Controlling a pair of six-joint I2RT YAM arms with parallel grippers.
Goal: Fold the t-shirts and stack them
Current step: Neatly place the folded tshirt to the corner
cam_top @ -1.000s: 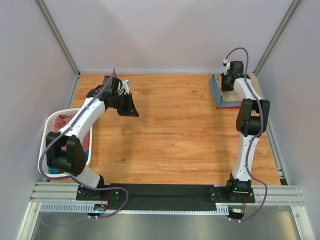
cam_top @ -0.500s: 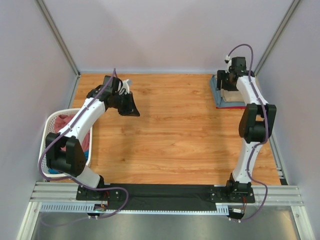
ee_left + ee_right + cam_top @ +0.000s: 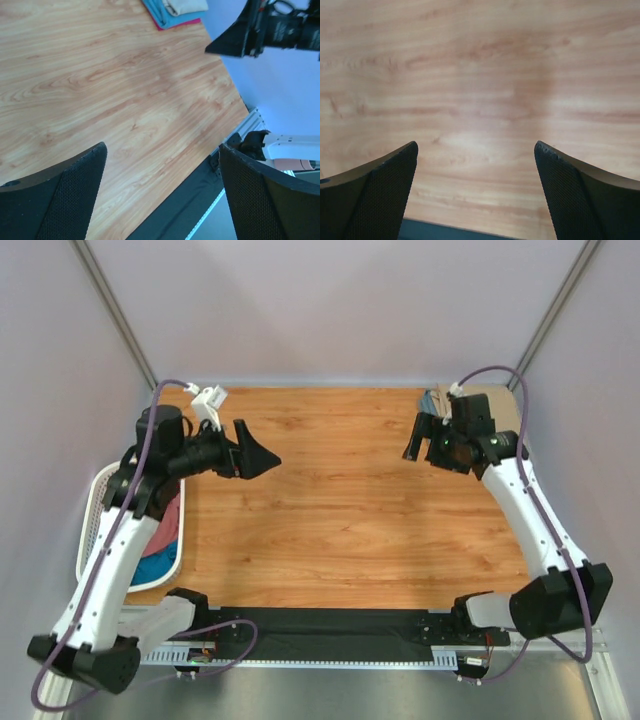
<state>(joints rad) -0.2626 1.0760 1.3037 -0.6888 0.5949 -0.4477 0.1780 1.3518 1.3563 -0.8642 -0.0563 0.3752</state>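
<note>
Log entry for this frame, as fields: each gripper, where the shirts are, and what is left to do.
left gripper: open, empty, above bare table
right gripper: open, empty, above bare wood
folded stack: far right corner of the table, tan shirt on top, blue and red edges below
basket: at the table's left side, holds a pink shirt and a teal shirt, both unfolded
left to do: fold the basket shirts and add them to the stack
</note>
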